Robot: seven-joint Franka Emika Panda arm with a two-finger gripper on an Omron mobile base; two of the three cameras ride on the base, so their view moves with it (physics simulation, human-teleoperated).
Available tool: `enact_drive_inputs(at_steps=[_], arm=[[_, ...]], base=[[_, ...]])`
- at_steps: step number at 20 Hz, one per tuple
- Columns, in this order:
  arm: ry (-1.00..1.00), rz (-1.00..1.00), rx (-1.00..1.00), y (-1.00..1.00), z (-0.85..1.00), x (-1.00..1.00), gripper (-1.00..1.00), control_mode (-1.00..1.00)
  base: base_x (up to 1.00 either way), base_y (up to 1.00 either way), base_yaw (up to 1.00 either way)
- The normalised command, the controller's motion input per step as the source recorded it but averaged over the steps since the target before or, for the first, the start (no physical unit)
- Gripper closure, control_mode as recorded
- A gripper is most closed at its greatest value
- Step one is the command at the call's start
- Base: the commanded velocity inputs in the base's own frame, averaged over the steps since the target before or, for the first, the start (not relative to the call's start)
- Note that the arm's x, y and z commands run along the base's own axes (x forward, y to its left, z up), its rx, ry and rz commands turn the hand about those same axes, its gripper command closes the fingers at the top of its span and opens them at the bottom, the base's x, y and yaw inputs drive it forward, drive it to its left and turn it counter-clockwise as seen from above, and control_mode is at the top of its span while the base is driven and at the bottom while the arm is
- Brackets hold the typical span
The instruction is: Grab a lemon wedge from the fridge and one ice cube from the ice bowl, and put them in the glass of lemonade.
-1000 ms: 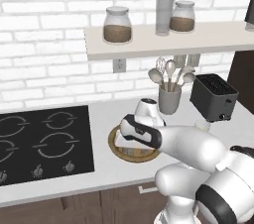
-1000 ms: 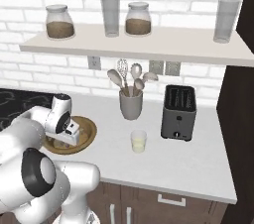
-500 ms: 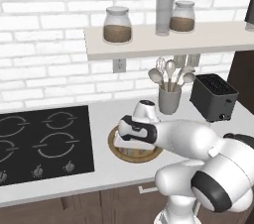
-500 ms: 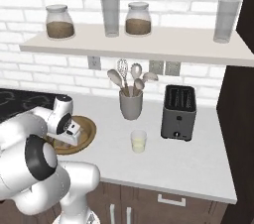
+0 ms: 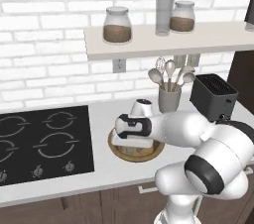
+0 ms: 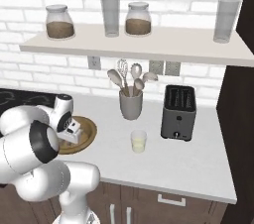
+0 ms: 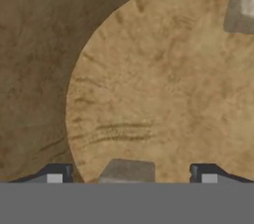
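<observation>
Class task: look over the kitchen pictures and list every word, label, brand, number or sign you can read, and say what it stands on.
None can be read.
Jars, tumblers, toaster, utensil cup, glass of lemonade: no label or lettering.
Hob: ring outlines and knobs, no numbers legible.
Ice bowl: wood grain, no text.
</observation>
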Motion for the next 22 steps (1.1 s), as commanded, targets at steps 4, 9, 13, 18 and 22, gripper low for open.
enact_drive_inputs(at_steps=[4, 9, 13, 18, 22], arm=[[0.0, 0.0, 0.0, 0.0, -0.2, 0.06, -1.0, -1.0], [0.0, 0.0, 0.0, 0.0, -0.18, 0.0, 1.0, -1.0], [0.0, -0.02, 0.0, 0.0, -0.13, -0.1, 1.0, -1.0], [0.0, -0.03, 0.0, 0.0, -0.09, -0.15, 1.0, -1.0], [0.0, -0.02, 0.0, 0.0, -0.06, -0.11, 1.0, -1.0]], base=[[0.0, 0.0, 0.0], [0.0, 0.0, 0.0], [0.0, 0.0, 0.0], [0.0, 0.0, 0.0], [0.0, 0.0, 0.0]])
